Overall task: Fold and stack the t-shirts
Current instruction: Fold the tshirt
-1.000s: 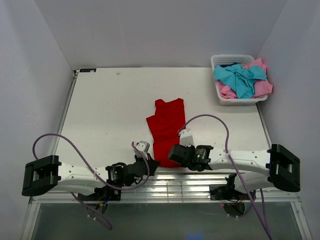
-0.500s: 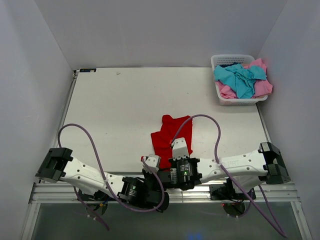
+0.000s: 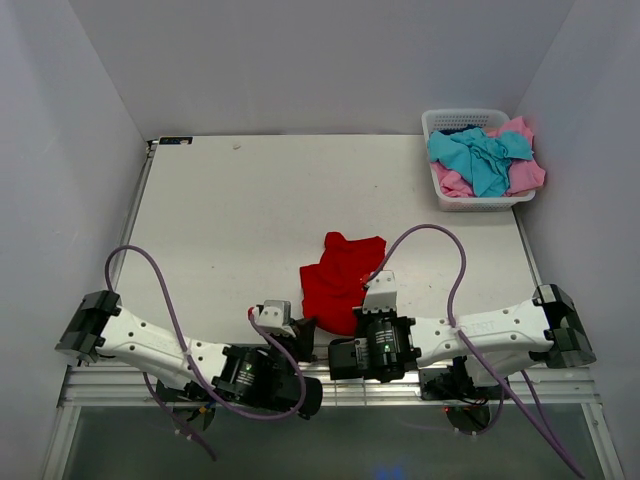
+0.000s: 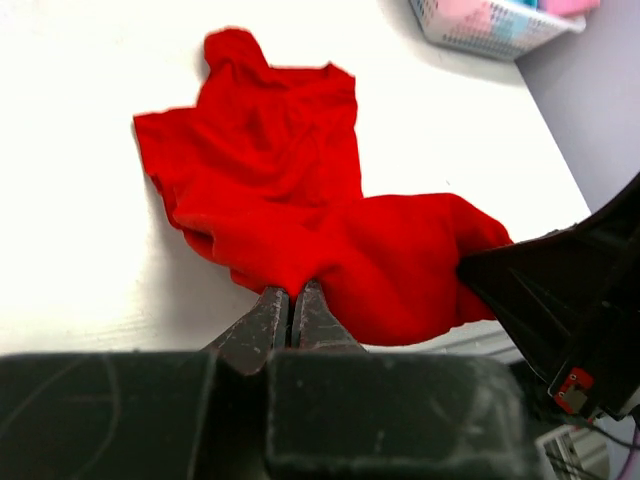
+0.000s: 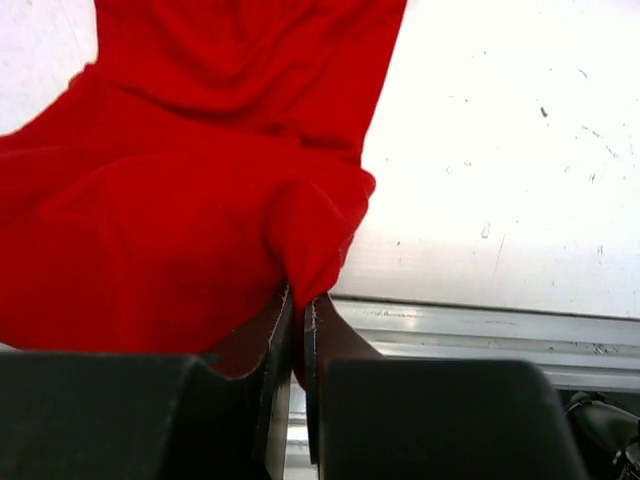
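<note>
The red t-shirt [image 3: 338,278] lies crumpled at the near middle of the table, its near edge pulled to the table's front edge. My left gripper [image 4: 291,296] is shut on the shirt's near edge [image 4: 300,240]; in the top view it sits at the shirt's lower left [image 3: 302,330]. My right gripper [image 5: 298,296] is shut on a fold of the same shirt [image 5: 200,220], at its lower right in the top view [image 3: 362,325]. Turquoise-blue [image 3: 478,160] and pink [image 3: 524,172] t-shirts lie heaped in the basket.
A white lattice basket [image 3: 470,200] stands at the table's back right; it also shows in the left wrist view [image 4: 480,30]. The metal rail of the table's front edge [image 5: 480,330] runs just under both grippers. The arms' cables loop over the near table.
Both grippers have pulled back toward the near edge with the red shirt, bunching it and shifting it right. The left arm's elbow swung out to the left.
</note>
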You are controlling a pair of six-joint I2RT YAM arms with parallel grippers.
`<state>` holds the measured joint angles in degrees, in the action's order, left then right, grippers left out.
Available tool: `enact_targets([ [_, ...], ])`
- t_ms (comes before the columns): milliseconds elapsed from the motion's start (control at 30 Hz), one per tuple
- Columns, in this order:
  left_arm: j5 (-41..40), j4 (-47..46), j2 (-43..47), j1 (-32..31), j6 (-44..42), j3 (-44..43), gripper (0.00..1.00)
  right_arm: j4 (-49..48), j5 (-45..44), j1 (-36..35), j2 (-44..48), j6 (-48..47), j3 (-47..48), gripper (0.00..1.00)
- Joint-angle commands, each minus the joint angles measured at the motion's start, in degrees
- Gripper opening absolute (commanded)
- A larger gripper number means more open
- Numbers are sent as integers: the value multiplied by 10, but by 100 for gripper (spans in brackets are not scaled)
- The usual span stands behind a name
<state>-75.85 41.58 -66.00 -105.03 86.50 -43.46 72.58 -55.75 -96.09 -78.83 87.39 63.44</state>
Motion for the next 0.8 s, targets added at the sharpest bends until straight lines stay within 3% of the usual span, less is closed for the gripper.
enact_targets([
  [0,-88,13,5,-1,17,5,0,21,-91,-3,22,68,-9,8],
  [233,-138,36,-23,2,41,-17,0,22,-152,3,23,84,-2,8],
  [333,-139,87,-45,19,96,-29,0,22,-171,17,17,89,-3,8],
  [467,-141,231,-105,64,264,-63,0,23,-199,43,8,94,-8,8],
  [500,-140,275,-125,75,368,-72,0,22,-203,51,4,94,-8,9],
  [533,-141,384,-147,98,436,-85,0,23,-206,68,-2,88,-7,9],
  [567,-141,389,-188,110,462,-96,0,23,-211,78,-6,82,-3,9],
  [767,-141,391,-244,152,445,-145,0,18,-229,141,-48,15,20,9],
])
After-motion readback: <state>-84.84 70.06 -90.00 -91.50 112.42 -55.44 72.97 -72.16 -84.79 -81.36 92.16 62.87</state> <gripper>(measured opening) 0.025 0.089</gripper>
